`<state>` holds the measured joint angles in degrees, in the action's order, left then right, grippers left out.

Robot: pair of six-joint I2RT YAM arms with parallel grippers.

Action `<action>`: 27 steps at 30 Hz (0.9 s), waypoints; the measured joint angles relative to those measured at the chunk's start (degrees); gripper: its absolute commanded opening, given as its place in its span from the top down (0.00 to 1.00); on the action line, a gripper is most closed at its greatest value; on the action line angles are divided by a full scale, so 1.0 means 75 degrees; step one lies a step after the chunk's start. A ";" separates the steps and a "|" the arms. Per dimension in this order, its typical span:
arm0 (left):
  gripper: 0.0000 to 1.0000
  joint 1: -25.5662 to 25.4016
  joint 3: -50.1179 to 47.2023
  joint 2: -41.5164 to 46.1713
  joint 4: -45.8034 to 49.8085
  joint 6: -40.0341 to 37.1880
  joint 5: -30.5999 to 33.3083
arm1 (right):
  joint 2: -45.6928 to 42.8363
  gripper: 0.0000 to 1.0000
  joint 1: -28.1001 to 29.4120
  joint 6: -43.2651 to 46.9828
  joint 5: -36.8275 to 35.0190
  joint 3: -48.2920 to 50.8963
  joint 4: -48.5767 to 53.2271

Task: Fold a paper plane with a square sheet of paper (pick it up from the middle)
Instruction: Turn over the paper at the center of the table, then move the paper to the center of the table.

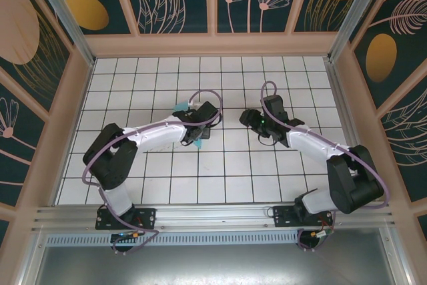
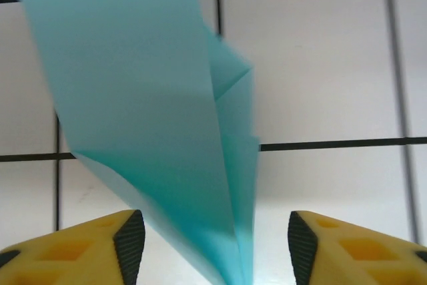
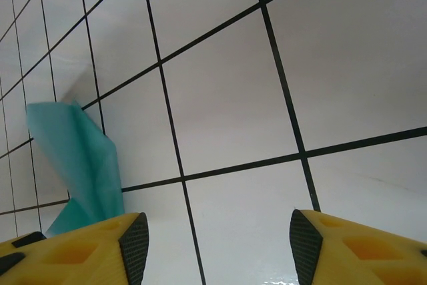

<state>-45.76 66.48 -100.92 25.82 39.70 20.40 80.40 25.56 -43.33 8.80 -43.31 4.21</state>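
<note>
Paper plane (image 1: 180, 107) shows from the top camera as two small turquoise bits peeking out on either side of the left gripper (image 1: 197, 128). It sits near the middle of the white tiled worktop (image 1: 227, 185), well away from every edge. The right gripper (image 1: 247, 118) hangs just beside it, toward the right edge, and the two heads face each other.

On the left wrist camera, the paper plane (image 2: 147, 98) stands tilted over the worktop (image 2: 320, 65). Its folded layers narrow down into the gap of the left gripper (image 2: 215, 245). The jaws are spread wide, and the black pads (image 2: 131, 245) are not pressed on the paper.

On the right wrist camera, the right gripper (image 3: 217, 245) is also spread wide, with bare worktop (image 3: 227, 98) between its jaws. The paper plane (image 3: 83, 158) rises at the left, above the left finger.
</note>
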 measured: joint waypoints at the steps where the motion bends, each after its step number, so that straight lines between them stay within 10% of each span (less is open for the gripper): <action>1: 0.27 0.0047 -0.0108 0.0184 -0.0166 -0.0044 -0.0210 | 0.0000 0.42 0.0026 0.0000 0.0000 0.0000 -0.0009; 15: 0.06 0.2192 -0.2815 0.3040 -0.2037 0.0527 -0.1690 | 0.2331 0.65 0.2923 0.0003 -0.0082 -0.1999 -0.0670; 27: 0.06 0.3095 -0.3952 0.3646 -0.2337 0.1265 -0.2104 | 0.4791 0.67 0.3386 0.0201 -0.0312 -0.4331 -0.0029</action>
<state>-22.55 36.84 -73.58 8.29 49.19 4.62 116.33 50.96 -41.82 6.46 -75.79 3.99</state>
